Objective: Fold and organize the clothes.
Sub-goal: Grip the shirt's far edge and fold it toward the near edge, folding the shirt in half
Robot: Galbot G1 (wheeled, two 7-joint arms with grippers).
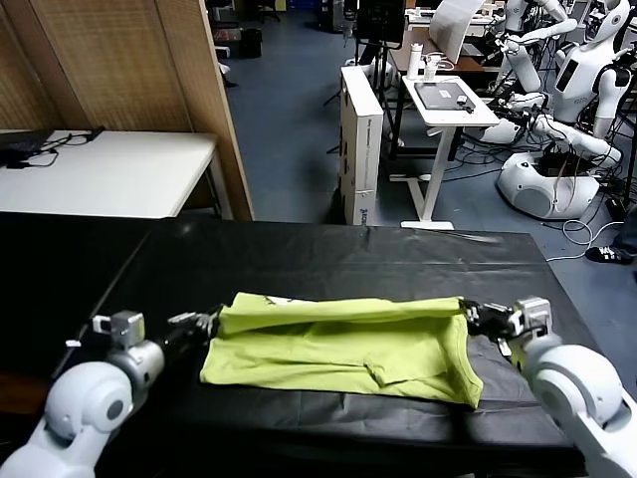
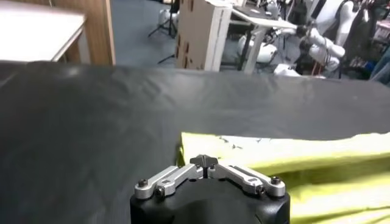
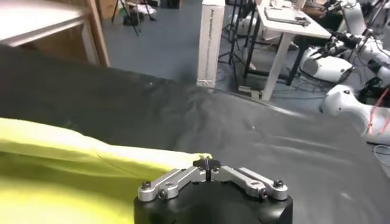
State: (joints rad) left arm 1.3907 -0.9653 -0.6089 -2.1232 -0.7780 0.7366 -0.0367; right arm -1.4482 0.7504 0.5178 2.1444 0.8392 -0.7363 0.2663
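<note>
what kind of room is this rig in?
Likely a robotics lab: other white robots parked at the back, rolling desks with cables, and a black-covered table holding a T-shirt.

The lime yellow-green T-shirt lies folded lengthwise on the black table, far edge lifted.

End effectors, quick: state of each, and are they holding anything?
Left end effector: shut on the T-shirt at its left far corner.
Right end effector: shut on the T-shirt at its right far corner.
</note>
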